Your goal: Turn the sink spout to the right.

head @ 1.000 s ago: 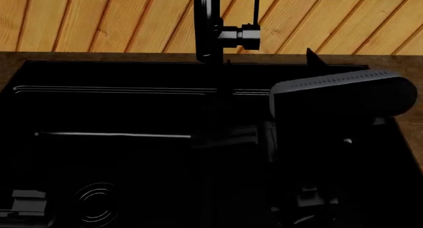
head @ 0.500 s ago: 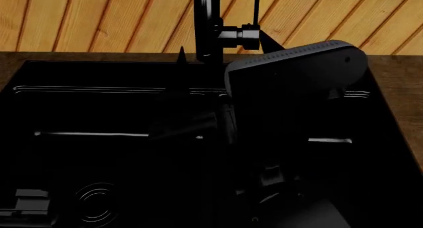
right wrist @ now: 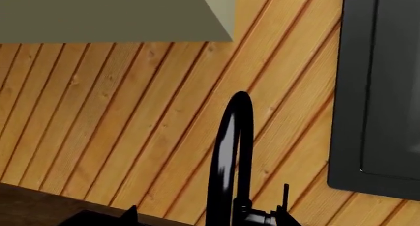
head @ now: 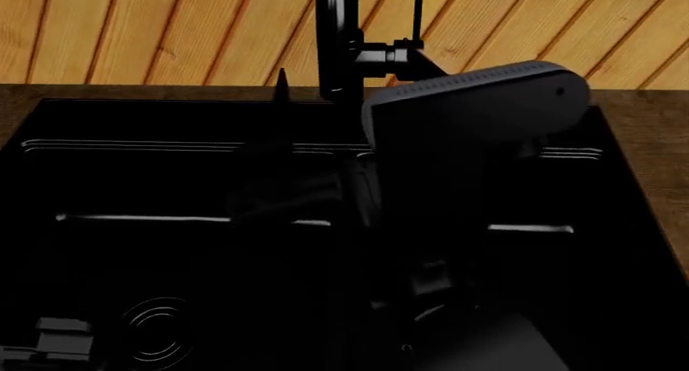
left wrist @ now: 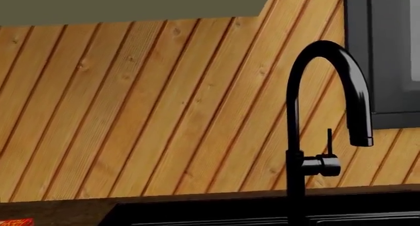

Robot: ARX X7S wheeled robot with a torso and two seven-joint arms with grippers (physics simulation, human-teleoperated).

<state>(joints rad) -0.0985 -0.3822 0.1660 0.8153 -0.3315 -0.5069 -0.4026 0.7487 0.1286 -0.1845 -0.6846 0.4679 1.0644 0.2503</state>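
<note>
The sink spout (head: 336, 32) is a slim glossy black pipe rising behind the black double-basin sink (head: 129, 121). In the left wrist view it arches (left wrist: 296, 103) and its outlet points down. The short side cylinder (head: 401, 55) with a thin rod lever sits to its right. My right gripper (head: 353, 74) is open at the spout's base, with one fingertip (head: 282, 82) to its left and the other by the side cylinder. In the right wrist view the spout (right wrist: 229, 157) stands between the two fingertips (right wrist: 131, 212). Only a grey piece (head: 60, 335) of my left arm shows, and its jaws are lost against the black sink.
A wooden plank wall (head: 161, 32) runs behind the sink, and a brown countertop (head: 646, 121) frames it. A drain ring (head: 156, 331) lies in the left basin. A dark window frame (right wrist: 367, 88) hangs right of the spout, and a pale cabinet (right wrist: 111, 14) is above.
My right arm has swung left and forward, from the right basin to the faucet, so its fingertips now stand on both sides of the spout. The spout itself has not visibly turned.
</note>
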